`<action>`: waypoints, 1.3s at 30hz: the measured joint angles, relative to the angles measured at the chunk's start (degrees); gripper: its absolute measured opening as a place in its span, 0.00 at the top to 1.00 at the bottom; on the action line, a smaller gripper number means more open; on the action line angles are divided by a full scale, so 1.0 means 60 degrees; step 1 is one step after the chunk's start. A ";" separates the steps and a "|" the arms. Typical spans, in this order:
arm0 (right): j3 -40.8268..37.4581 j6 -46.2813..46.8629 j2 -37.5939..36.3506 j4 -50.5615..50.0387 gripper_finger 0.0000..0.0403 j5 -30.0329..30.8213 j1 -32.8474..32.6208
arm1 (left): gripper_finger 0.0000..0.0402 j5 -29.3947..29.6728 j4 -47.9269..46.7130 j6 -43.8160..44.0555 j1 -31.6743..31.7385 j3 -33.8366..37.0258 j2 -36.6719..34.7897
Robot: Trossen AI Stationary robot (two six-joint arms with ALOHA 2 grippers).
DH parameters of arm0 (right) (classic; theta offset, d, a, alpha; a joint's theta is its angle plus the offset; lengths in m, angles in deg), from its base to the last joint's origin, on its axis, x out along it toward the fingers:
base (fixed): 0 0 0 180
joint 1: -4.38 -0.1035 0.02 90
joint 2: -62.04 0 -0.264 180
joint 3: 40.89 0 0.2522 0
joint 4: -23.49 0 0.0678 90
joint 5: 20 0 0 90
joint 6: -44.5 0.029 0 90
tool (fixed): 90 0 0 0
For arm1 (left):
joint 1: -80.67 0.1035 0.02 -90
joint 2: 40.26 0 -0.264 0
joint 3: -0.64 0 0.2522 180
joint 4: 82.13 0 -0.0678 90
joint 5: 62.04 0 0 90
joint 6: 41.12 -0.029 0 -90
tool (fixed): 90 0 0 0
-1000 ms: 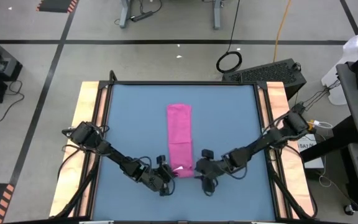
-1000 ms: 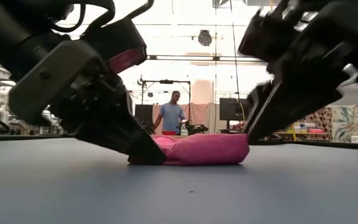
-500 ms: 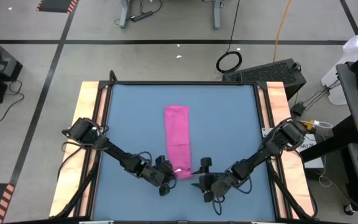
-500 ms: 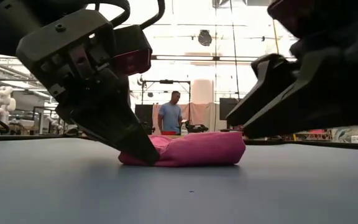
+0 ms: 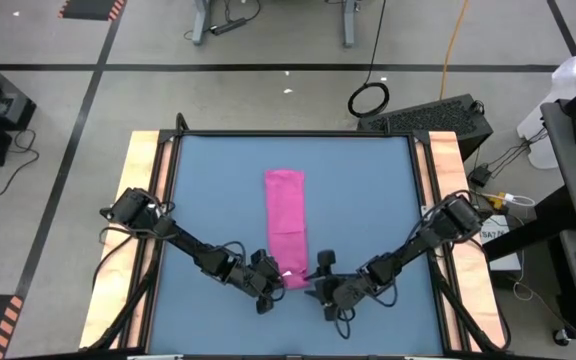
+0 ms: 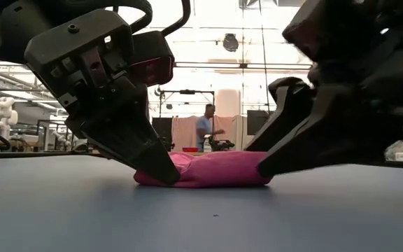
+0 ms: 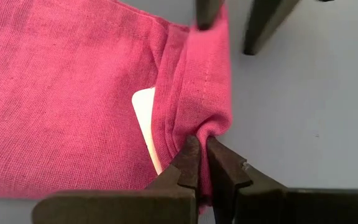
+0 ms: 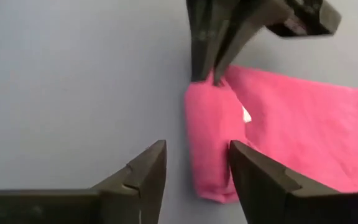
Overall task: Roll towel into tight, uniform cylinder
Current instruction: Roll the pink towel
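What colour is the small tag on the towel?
White. The tag peeks from a fold of the pink towel, clearest in the left wrist view.

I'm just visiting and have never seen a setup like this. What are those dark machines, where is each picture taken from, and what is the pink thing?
These are two dark robot arms at a blue table. One camera looks straight down, one sits at table height, and one rides on each wrist. The pink thing is a thin magenta cloth towel, folded into a long strip, its near end starting to roll. The left gripper is shut, pinching that rolled end at one side. The right gripper is open beside the other side of the end and holds nothing. A small white tag peeks from the fold. A person stands in the room far behind.
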 joint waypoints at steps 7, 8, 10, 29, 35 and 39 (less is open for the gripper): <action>0.0000 0.0589 0.0000 -0.0114 0.61 -0.0322 0.0357 | 0.96 0.0012 -0.0013 0.0000 0.0000 -0.0005 0.0000; 0.0004 0.0799 0.0000 -0.0211 0.62 -0.0486 0.0425 | 0.96 0.0021 -0.0013 -0.0004 0.0000 -0.0005 0.0002; 0.0004 0.1371 0.0000 -0.0598 0.65 -0.0579 0.0542 | 0.96 0.0039 -0.0013 -0.0004 0.0000 -0.0005 0.0004; 0.0036 0.4193 -0.0058 -0.1297 0.97 -0.1714 0.0926 | 0.74 0.2457 -0.0053 -0.1021 -0.0681 0.0043 -0.0242; 0.0033 0.4277 -0.0047 -0.1327 0.98 -0.1723 0.0929 | 0.54 0.4039 0.0944 -0.3179 -0.1674 0.0024 -0.0441; 0.0025 0.4448 -0.0043 -0.1335 0.98 -0.1793 0.0982 | 0.46 0.4402 0.1600 -0.4257 -0.2130 0.0021 -0.0164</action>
